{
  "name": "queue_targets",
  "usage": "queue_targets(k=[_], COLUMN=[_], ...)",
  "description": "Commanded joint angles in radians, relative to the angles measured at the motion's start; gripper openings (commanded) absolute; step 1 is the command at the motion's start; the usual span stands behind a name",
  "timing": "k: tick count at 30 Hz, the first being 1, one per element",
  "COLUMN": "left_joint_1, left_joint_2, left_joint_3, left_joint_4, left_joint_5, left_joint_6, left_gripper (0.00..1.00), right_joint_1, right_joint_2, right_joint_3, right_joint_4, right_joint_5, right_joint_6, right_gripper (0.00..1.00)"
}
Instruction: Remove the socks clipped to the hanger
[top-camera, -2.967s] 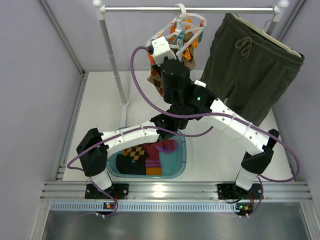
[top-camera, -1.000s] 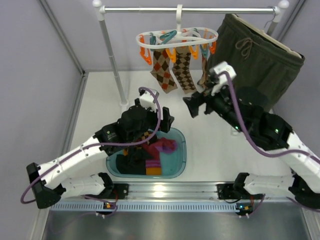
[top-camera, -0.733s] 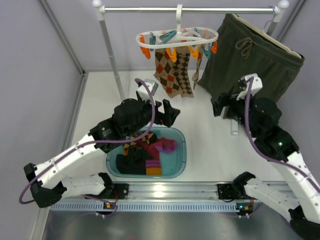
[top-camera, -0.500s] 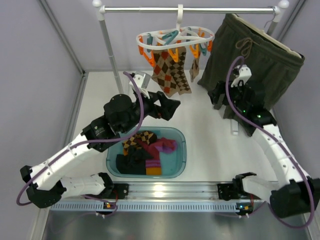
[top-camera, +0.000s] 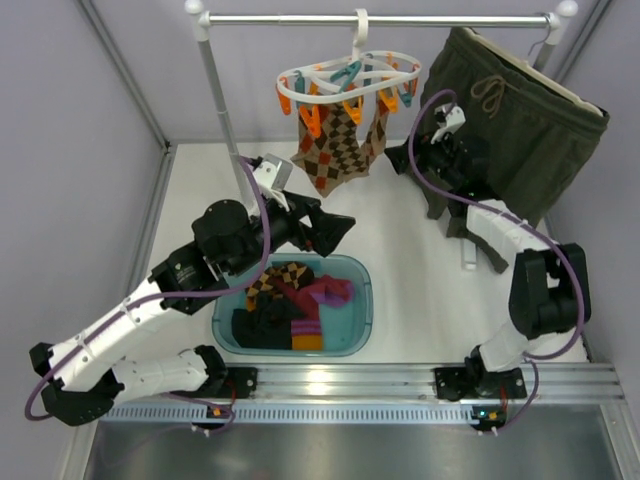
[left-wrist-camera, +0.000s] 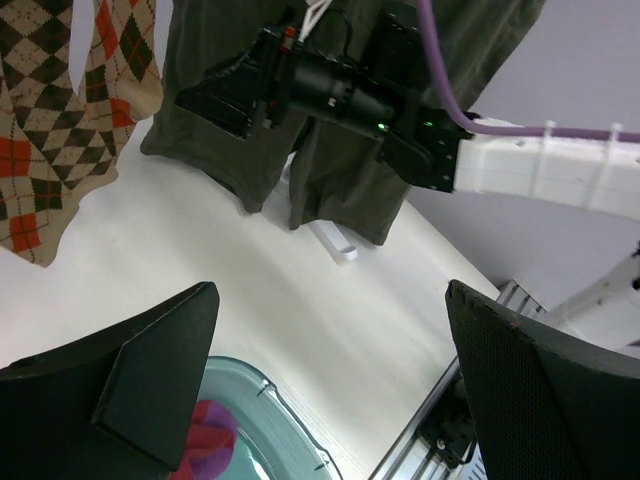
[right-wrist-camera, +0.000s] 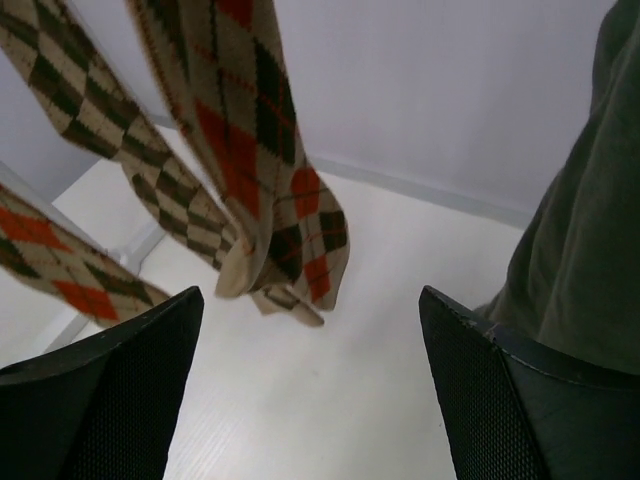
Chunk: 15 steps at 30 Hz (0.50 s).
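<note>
The white hanger (top-camera: 352, 72) hangs by its hook from the rail, with orange and teal pegs. Several argyle socks (top-camera: 335, 148) dangle from it, bunched together. My left gripper (top-camera: 333, 229) is open and empty, below the socks and above the basin's far rim. My right gripper (top-camera: 396, 156) is open and empty, just right of the socks at their height. In the right wrist view the socks (right-wrist-camera: 255, 150) hang ahead and above the wide jaws (right-wrist-camera: 310, 390). The left wrist view shows the socks (left-wrist-camera: 50, 150) at upper left and my open jaws (left-wrist-camera: 330, 380) over the table.
A teal basin (top-camera: 360, 325) near the front holds several loose socks (top-camera: 290, 305). Olive shorts (top-camera: 510, 130) hang at the rail's right end, right behind my right arm. The rail's post (top-camera: 225, 120) stands left of the hanger. Grey walls close in both sides.
The right arm has stretched back and left to the socks' right side, its jaws narrowing slightly. The left gripper has risen under the socks. The hanger has turned, bunching the socks.
</note>
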Motion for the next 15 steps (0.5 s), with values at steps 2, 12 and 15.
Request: queue_targets(k=[2,12,15], left_joint_1=[0.000,0.002,0.000], left_joint_2=[-0.072,-0.106,-0.101], left_joint_3=[-0.047,-0.113,-0.112], left_joint_4=[0.019,-0.033,-0.039], left_joint_5=[0.038,0.005,-0.012], left_joint_6=[0.002,0.029,0.037], left_gripper=[0.99,0.99,0.99], right_joint_1=[0.000,0.024,0.026], right_joint_2=[0.094,0.280,0.243], right_joint_3=[0.122,0.211,0.136], right_joint_4=[0.265,0.417,0.503], right_joint_5=[-0.083,-0.120,-0.097], right_joint_6=[0.042,0.099,0.120], right_gripper=[0.84,0.46,0.11])
